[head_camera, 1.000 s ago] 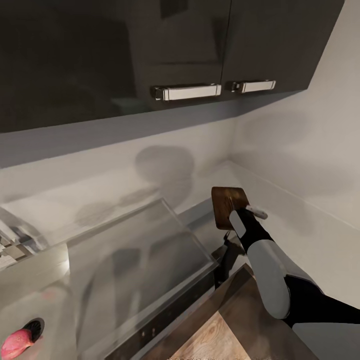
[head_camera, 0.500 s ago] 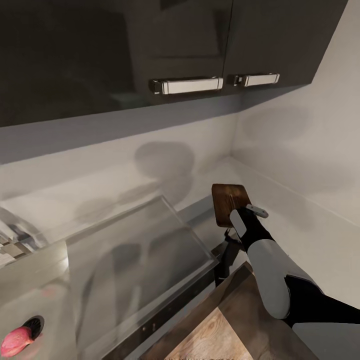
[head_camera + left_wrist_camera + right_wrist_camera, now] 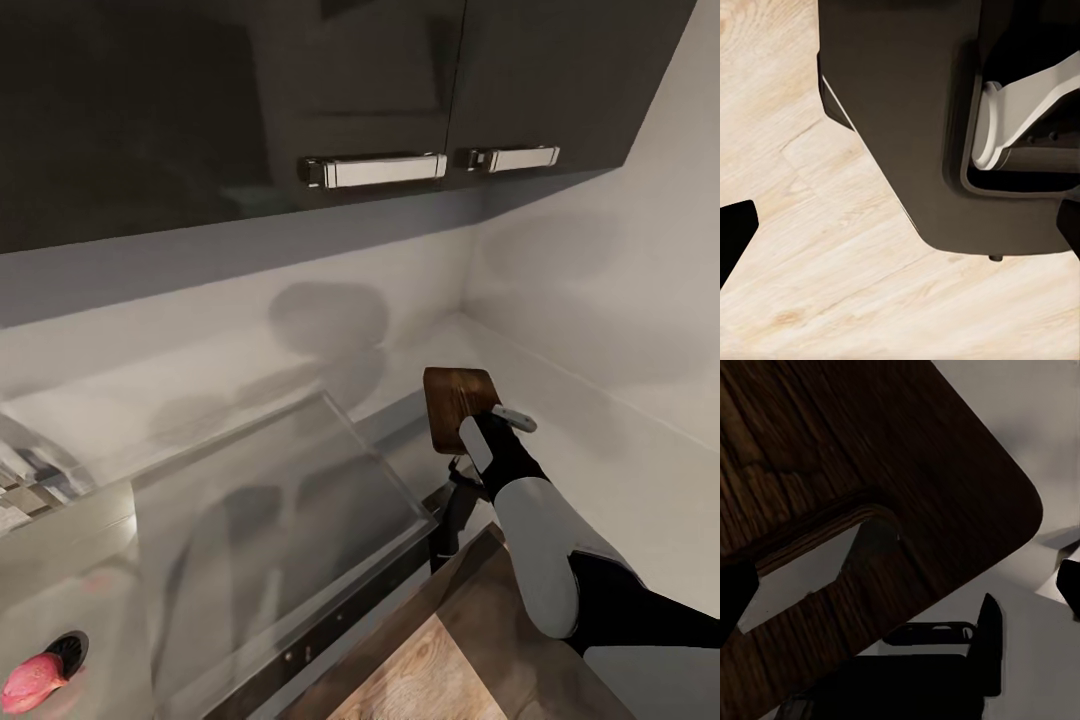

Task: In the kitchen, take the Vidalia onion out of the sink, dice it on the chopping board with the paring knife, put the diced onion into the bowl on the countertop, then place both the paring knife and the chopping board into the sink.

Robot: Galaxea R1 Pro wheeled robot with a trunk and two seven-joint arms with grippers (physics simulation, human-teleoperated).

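The dark brown grained wooden chopping board (image 3: pixel 458 398) looks matt. The grey steel sink (image 3: pixel 270 520) is smooth and reflective. The 2 chrome cupboard handles (image 3: pixel 375 170) shine on glossy dark cupboard doors (image 3: pixel 200 110).

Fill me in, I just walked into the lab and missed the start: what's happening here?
The robot's right gripper is open over the chopping board, which rests on the grey countertop near the corner, at its handle-slot end. The sink lies to the left, with a pinkish onion by the drain. The board has not reached the sink yet. The left wrist view looks down at pale wood floor and a dark part of the robot's own body.
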